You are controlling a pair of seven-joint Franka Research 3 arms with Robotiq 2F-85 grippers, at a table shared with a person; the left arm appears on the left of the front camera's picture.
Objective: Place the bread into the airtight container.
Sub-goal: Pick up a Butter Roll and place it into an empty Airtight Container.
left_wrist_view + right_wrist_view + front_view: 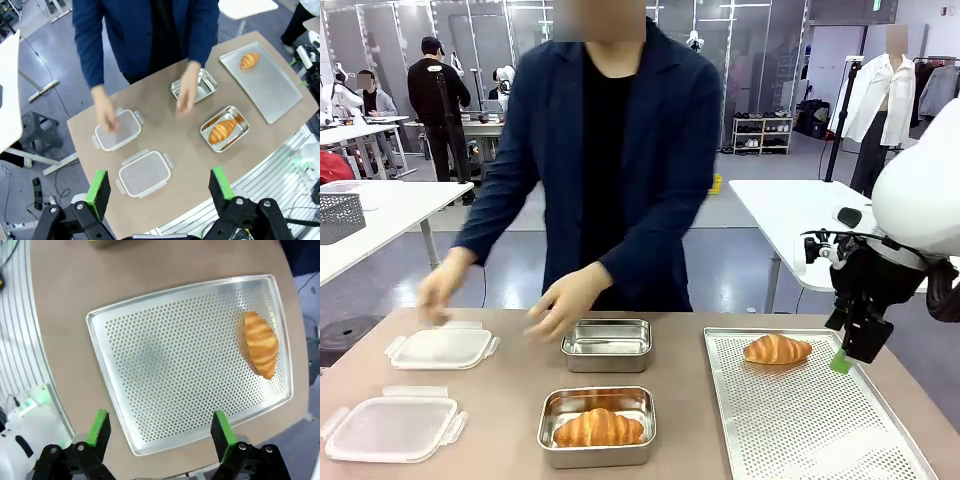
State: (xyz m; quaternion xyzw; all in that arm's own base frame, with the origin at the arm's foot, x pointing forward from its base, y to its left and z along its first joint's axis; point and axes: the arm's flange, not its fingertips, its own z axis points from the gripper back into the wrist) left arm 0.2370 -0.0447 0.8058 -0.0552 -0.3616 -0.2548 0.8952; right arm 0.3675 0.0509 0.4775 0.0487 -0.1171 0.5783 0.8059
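Right gripper (160, 424), mine: fingers spread, empty, bottom centre over perforated tray (175, 365). Left gripper (159, 184), mine: spread, empty. First croissant (777, 349): on tray, right. Second croissant (599, 428): inside steel container (597, 456), lower centre.

Croissant (598, 428) in near steel container (597, 455); second croissant (777, 349) on tray (820, 430)

Bright, even overhead light; soft shadows; person's hands (568, 300) motion-blurred (centre left of frame); wrist views bowed at edges.
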